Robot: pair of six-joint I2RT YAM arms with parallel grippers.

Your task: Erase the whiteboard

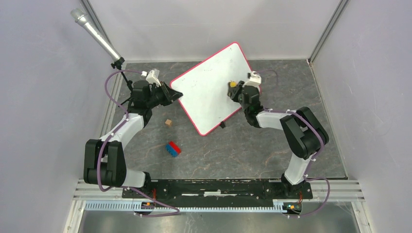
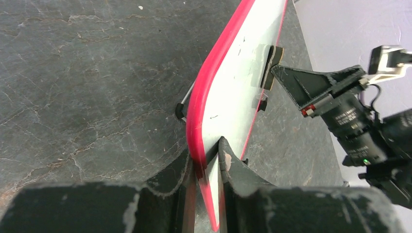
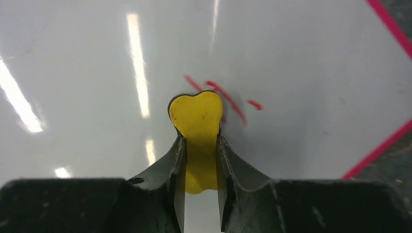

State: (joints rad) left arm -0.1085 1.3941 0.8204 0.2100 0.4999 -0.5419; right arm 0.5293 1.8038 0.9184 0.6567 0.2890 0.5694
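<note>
Now | left hand clamped on whiteboard | right hand pinching yellow eraser

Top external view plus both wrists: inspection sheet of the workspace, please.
Surface: dark marbled table.
Job's things: whiteboard tilted; red marks not yet erased, beside the yellow eraser.
Clutter: wooden cube; red-and-blue block.
Grippers: left gripper shut on the whiteboard's rim; right gripper shut on the yellow eraser, against the whiteboard.
Cables: purple cables hang in loose loops.
Surroundings: microphone at far left corner; grey walls.
</note>
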